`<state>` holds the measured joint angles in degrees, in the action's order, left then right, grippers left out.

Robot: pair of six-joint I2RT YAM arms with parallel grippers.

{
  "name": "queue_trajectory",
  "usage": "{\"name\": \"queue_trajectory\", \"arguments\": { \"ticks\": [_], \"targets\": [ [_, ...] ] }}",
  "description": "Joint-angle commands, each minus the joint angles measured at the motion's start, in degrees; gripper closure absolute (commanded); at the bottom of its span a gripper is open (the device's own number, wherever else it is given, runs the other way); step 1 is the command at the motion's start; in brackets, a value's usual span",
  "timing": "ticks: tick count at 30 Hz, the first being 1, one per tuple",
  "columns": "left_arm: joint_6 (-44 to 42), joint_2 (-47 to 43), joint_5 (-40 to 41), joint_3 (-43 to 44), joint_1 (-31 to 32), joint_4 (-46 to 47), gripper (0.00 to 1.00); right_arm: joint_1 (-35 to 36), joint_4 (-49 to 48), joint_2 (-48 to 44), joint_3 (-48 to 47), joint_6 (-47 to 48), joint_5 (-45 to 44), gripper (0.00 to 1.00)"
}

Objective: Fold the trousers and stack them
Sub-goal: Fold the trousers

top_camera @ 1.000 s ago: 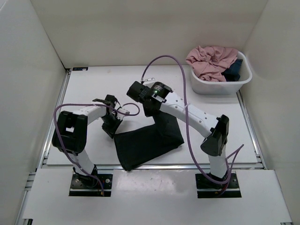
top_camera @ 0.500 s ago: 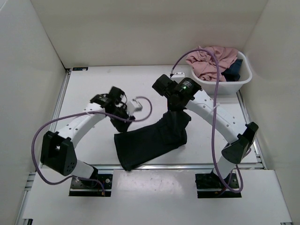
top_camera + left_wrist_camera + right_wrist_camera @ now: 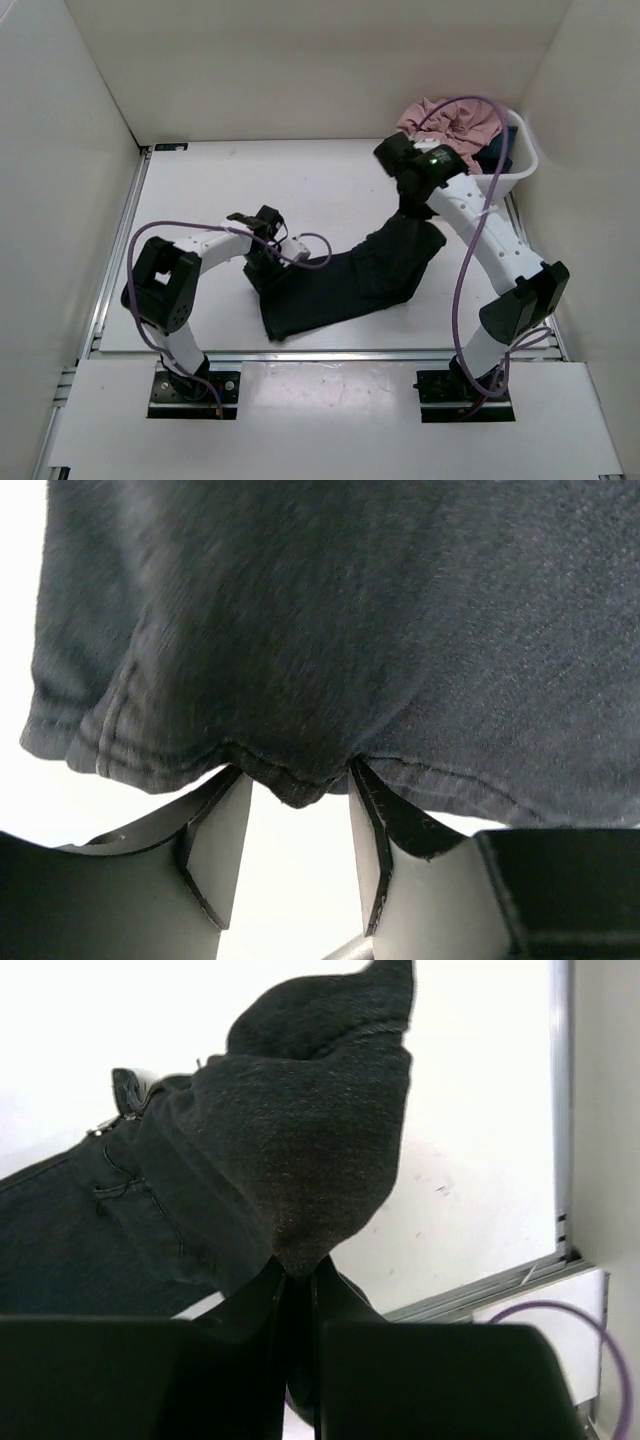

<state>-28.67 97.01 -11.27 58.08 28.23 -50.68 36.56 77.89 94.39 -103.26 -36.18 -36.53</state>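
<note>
The black trousers (image 3: 330, 290) lie partly bunched across the near middle of the table. My right gripper (image 3: 412, 212) is shut on their right end and holds it raised toward the tub. In the right wrist view a peak of cloth (image 3: 300, 1140) is pinched between the closed fingers of the right gripper (image 3: 298, 1265). My left gripper (image 3: 264, 268) sits at the trousers' left edge. In the left wrist view its jaws stand apart, with the stitched hem (image 3: 350, 630) dipping between the tips of the left gripper (image 3: 295, 775).
A white tub (image 3: 527, 150) stands at the back right, partly behind my right arm. It holds a pink garment (image 3: 455, 120) and a dark blue garment (image 3: 497, 150). White walls close in the table. The table's metal edge rail (image 3: 480, 1290) shows in the right wrist view.
My right gripper has carried the trousers' end to the right and back, toward the tub, stretching the cloth out. The trousers' left end slid slightly right. My left gripper stays at that edge.
</note>
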Motion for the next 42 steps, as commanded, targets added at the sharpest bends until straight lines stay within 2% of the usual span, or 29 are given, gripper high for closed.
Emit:
{"name": "queue_trajectory", "arguments": {
  "ticks": [1, 6, 10, 16, 21, 22, 24, 25, 27, 32, 35, 40, 42],
  "targets": [
    [-0.4, 4.8, -0.5, 7.0, -0.1, 7.9, 0.46, -5.6, 2.1, -3.5, -7.6, 12.1, 0.6, 1.00],
    [-1.0, 12.8, -2.6, 15.6, -0.1, 8.4, 0.46, -7.9, 2.7, -1.6, -15.0, 21.3, 8.0, 1.00],
    [-1.0, 18.8, -6.2, 22.9, -0.1, 7.2, 0.46, -2.5, 0.6, 1.8, -17.5, 22.1, 14.9, 1.00],
    [-1.6, 23.4, -7.6, 28.7, -1.3, 5.5, 0.47, 7.1, -3.5, 12.5, -23.6, 17.3, 20.4, 1.00],
    [-1.6, 25.2, -11.2, 32.4, -5.5, 3.4, 0.47, 10.5, -13.2, 16.2, -20.9, 11.1, 23.2, 1.00],
    [-1.6, 25.2, -11.2, 32.4, -6.2, 3.4, 0.47, 10.5, -14.3, 16.7, -20.9, 7.9, 23.2, 1.00],
    [-1.6, 24.7, -11.8, 33.0, -7.9, 2.8, 0.44, 10.5, -20.5, 16.7, -18.6, 6.6, 24.4, 1.00],
    [-1.6, 24.7, -11.8, 33.0, -8.6, 2.8, 0.39, 11.1, -22.0, 16.7, -17.9, 6.0, 24.4, 1.00],
    [-0.3, 23.2, -13.5, 34.5, -11.3, 1.5, 0.36, 11.1, -23.7, 16.7, -17.4, 5.4, 24.4, 1.00],
    [3.1, 20.0, -26.1, 36.8, -19.8, -1.1, 0.30, 11.7, -25.0, 17.8, -15.9, 5.4, 25.7, 1.00],
    [4.4, 18.0, -29.5, 36.2, -25.3, -1.7, 0.29, 12.2, -26.5, 18.4, -15.1, 4.4, 27.2, 1.00],
    [3.4, 19.2, -22.7, 31.1, -26.1, -1.7, 0.29, 13.4, -30.2, 21.5, -13.6, 1.7, 29.7, 1.00],
    [2.8, 19.2, -22.7, 30.4, -26.1, -1.7, 0.29, 13.9, -32.4, 23.3, -11.5, -0.2, 33.2, 0.95]
  ]
}}
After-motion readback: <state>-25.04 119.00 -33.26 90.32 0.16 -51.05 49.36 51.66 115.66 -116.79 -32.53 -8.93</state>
